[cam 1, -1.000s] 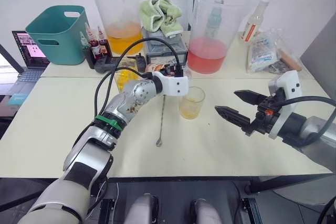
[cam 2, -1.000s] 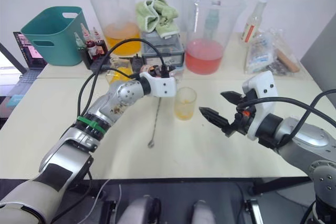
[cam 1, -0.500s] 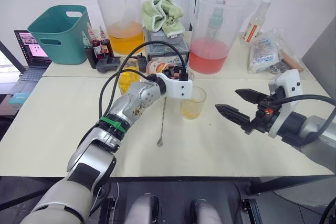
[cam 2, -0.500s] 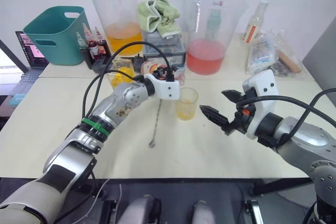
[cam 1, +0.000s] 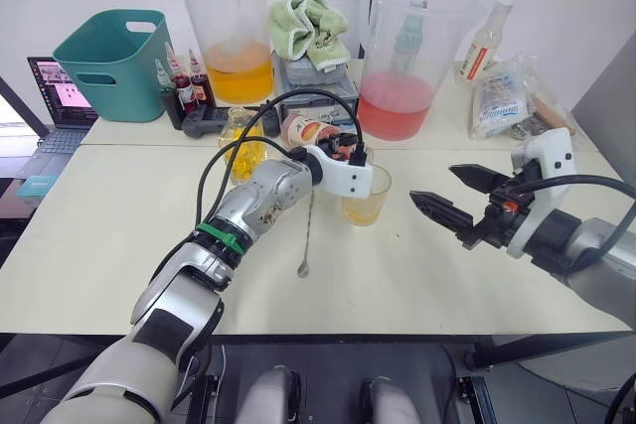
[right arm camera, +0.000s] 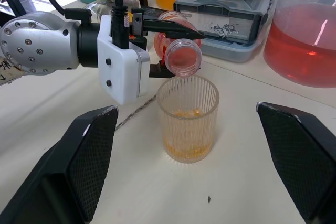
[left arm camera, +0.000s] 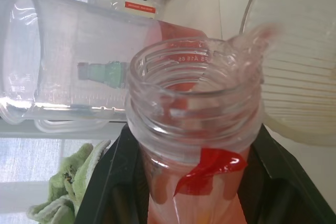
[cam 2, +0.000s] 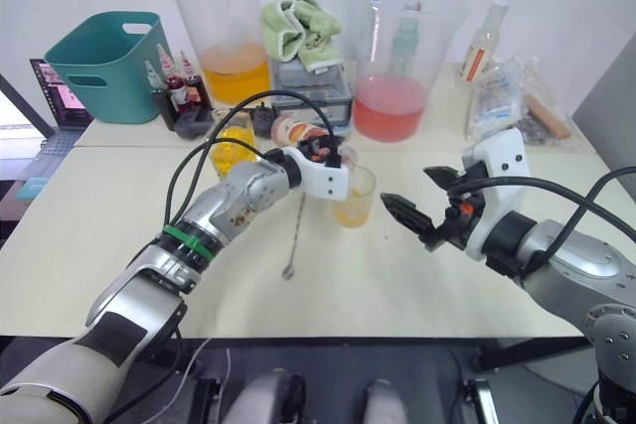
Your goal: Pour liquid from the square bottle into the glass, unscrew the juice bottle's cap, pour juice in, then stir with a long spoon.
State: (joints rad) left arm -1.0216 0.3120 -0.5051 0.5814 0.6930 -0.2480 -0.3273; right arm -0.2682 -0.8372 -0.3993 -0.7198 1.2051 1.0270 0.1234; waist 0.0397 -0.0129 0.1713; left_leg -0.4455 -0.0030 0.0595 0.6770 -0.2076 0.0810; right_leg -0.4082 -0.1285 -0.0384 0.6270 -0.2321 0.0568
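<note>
Pale table (cam 1: 119,245), the glass (cam 1: 365,196) standing mid-table, the long spoon (cam 1: 307,223) flat just beside it, the square bottle (cam 1: 241,138), two big beakers (cam 1: 224,22), teal bin (cam 1: 107,65) behind

A lab-like test bench: behind the left gripper (cam 1: 345,149) stand two huge clear plastic measuring beakers (cam 1: 224,22), small dark-red dropper bottles (cam 1: 179,81) and a grey parts case (cam 1: 316,86) on a pale table, with an open laptop (cam 1: 55,96) past its left edge.

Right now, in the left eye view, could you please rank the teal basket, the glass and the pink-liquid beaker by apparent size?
1. pink-liquid beaker, largest.
2. teal basket, next, though it stands equally far back.
3. glass, smallest despite being nearest.
</note>
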